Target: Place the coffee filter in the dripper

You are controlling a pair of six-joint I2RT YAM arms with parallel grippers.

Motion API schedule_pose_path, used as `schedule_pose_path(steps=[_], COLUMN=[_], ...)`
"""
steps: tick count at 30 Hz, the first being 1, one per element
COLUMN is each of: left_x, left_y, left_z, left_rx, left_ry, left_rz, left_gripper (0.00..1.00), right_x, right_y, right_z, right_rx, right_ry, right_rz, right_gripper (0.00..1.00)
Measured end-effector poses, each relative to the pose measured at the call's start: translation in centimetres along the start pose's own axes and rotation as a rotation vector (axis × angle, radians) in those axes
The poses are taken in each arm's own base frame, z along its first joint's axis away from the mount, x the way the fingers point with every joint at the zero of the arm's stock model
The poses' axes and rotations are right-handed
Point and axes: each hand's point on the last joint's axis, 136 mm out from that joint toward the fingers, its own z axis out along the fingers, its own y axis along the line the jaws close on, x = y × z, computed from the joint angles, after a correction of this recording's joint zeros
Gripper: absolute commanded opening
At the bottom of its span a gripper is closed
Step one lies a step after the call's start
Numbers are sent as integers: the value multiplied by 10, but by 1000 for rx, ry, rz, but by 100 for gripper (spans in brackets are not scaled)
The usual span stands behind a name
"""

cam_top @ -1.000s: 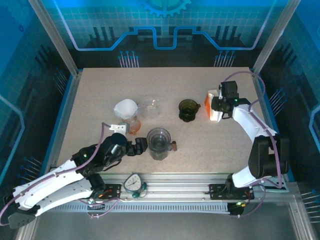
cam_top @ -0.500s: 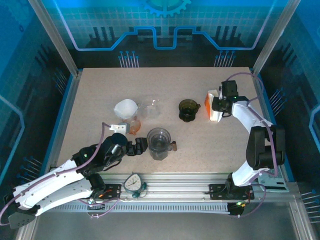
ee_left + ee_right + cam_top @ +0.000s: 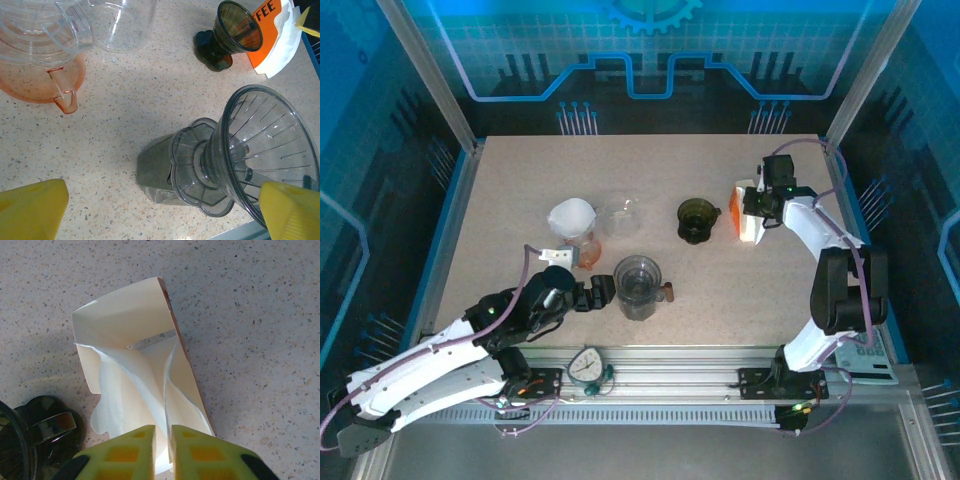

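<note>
Overhead, the right arm (image 3: 830, 290) rises from its base, folds at the elbow and reaches back toward the far right of the table (image 3: 520, 170). Its right gripper (image 3: 752, 205) is over the orange-and-white filter packet (image 3: 748, 228). In the right wrist view the packet (image 3: 125, 315) lies torn open on the speckled top with the white coffee filter (image 3: 135, 385) spilling from it. The right gripper (image 3: 162, 445) has its yellow fingers (image 3: 125, 452) drawn almost together. They seem to pinch the filter's near edge, though the contact itself is hard to see.

The dark dripper (image 3: 695, 220) stands just left of the packet. The left arm (image 3: 440, 350) lies low and stretched across the near left. Its left gripper (image 3: 604, 292) is level with the clear dripper (image 3: 638, 285), which sits on a grey stand. From the left wrist, the left gripper (image 3: 160, 210) is spread wide, and the clear dripper (image 3: 260, 160) is just inside the right-hand fingertip (image 3: 292, 212). A pink dripper (image 3: 45, 75) sits farther off.
</note>
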Motion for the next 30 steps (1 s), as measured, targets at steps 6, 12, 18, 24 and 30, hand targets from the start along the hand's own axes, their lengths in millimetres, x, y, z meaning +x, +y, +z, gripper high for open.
schedule_pose_path(steps=[6, 12, 18, 24, 30], left_x=[1, 0, 0, 0, 0], left_y=[0, 0, 1, 1, 1], left_z=[1, 1, 1, 1, 1], left_rx=[-4, -4, -5, -6, -7], left_ry=[3, 3, 3, 1, 1], left_rz=[-1, -2, -2, -4, -4], left_gripper=[99, 99, 99, 99, 99], right_x=[1, -3, -15, -8, 0], right_y=[-1, -3, -2, -4, 4], right_z=[3, -4, -33, -63, -108], right_rx=[7, 21, 11, -3, -94], right_ry=[12, -8, -78, -131, -217], right_rz=[-5, -8, -5, 2, 28], right_gripper=[2, 0, 0, 0, 0])
